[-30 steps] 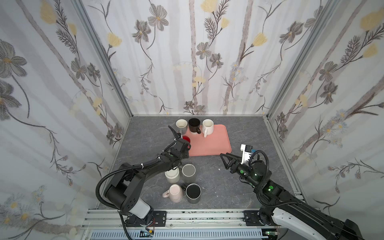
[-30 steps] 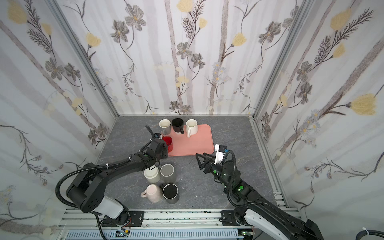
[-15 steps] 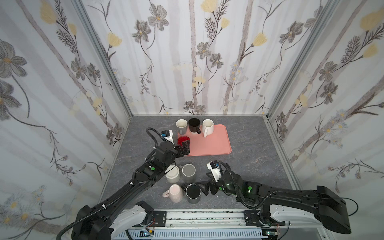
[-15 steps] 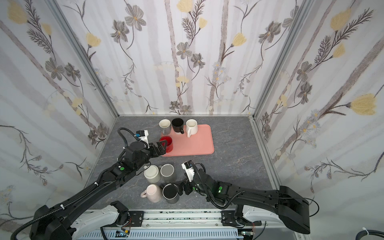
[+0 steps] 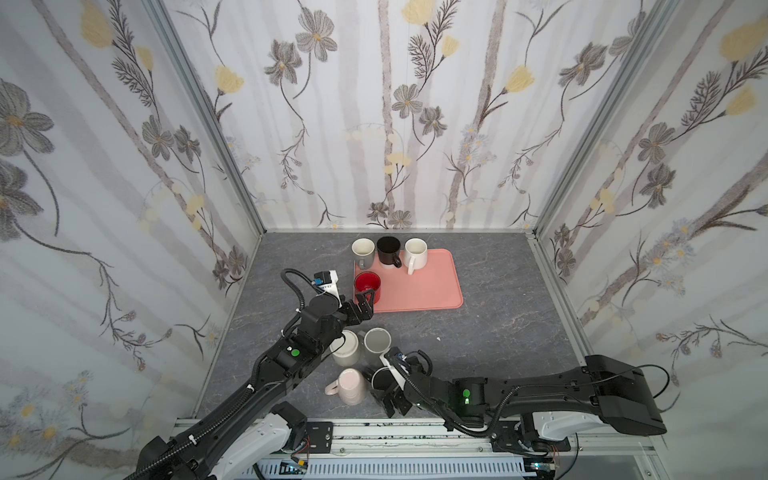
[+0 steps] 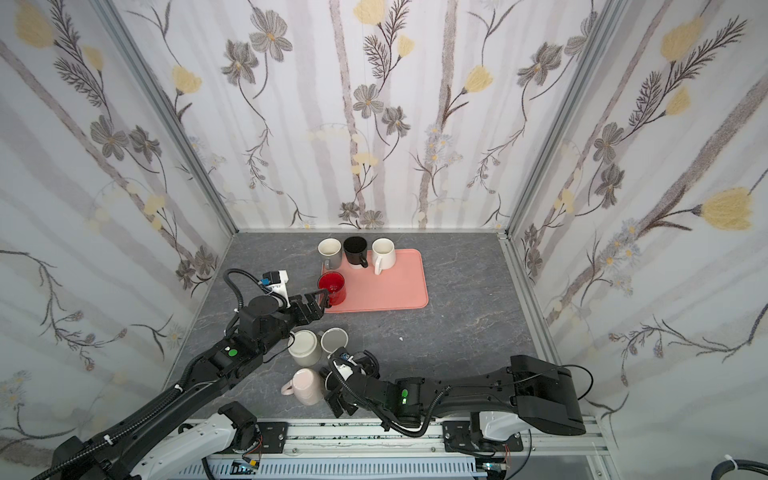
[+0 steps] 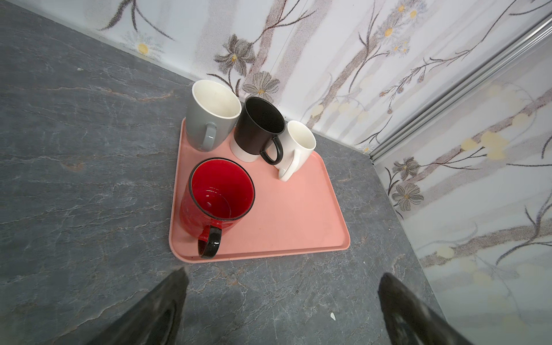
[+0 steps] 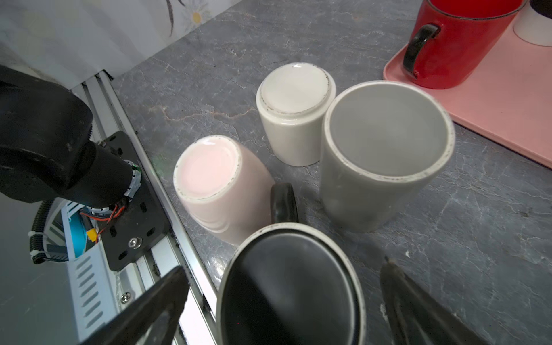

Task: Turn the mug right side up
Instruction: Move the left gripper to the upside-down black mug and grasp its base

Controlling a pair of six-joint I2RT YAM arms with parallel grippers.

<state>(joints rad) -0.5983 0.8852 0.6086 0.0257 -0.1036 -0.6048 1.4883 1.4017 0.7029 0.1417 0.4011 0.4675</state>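
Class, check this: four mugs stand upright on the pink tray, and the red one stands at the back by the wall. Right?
No. The red mug stands at the front of the tray; the grey mug, black mug and white mug line the back. The left wrist view shows it.

The bench (image 5: 478, 332) is dark grey stone with pale and rusty veins, the walls (image 5: 374, 124) are white with grey stripes and grey and yellow flowers, and the tray (image 5: 428, 286) is salmon pink. The red mug (image 5: 367, 283) has a glossy black handle and rim. The cream mug (image 8: 294, 113), grey mug (image 8: 382, 155) and pink mug (image 8: 215, 182) have pale base rings flecked dark, and the black mug (image 8: 292, 286) has a white ring.
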